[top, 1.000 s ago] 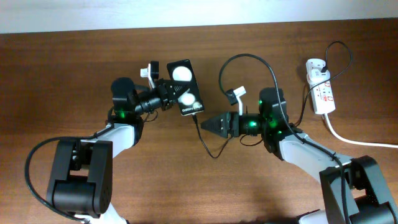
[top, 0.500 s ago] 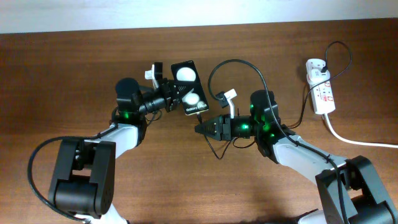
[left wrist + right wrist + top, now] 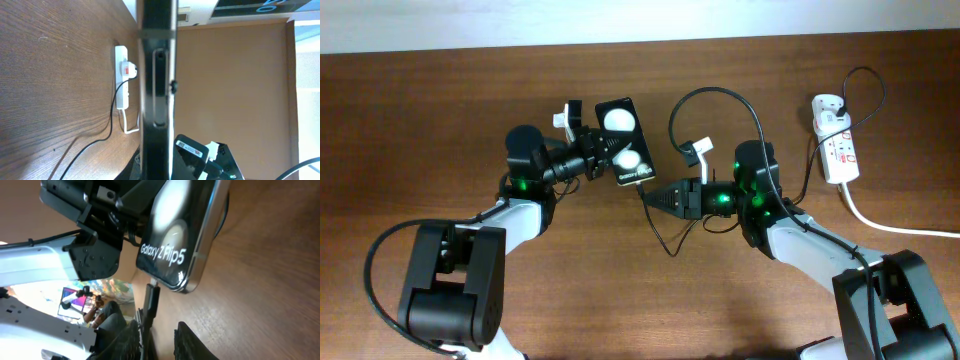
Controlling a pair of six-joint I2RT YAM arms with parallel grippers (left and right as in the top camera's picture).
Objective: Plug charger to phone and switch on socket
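Observation:
My left gripper (image 3: pixel 597 157) is shut on the phone (image 3: pixel 622 140), a black slab with two white glare spots, and holds it tilted above the table. The left wrist view shows the phone (image 3: pixel 157 85) edge-on. In the right wrist view the phone (image 3: pixel 175 235) has small text at its near end. The charger's plug (image 3: pixel 151 294) points at that end, its tip touching the edge. My right gripper (image 3: pixel 648 195) has its jaws drawn in narrow round the plug, which lies against one finger (image 3: pixel 137 337). The charger's black cable (image 3: pixel 665 240) loops back to the white socket (image 3: pixel 836 140).
The socket (image 3: pixel 121 80) lies at the far right near the table's back edge. Its thick white cord (image 3: pixel 890 225) runs off to the right. The black cable passes under my right arm (image 3: pixel 760 185) and sags toward the table's front.
My right gripper's jaws have narrowed from wide open onto the plug. That arm pushed left toward the phone, then eased back right. The left gripper and the phone barely shifted.

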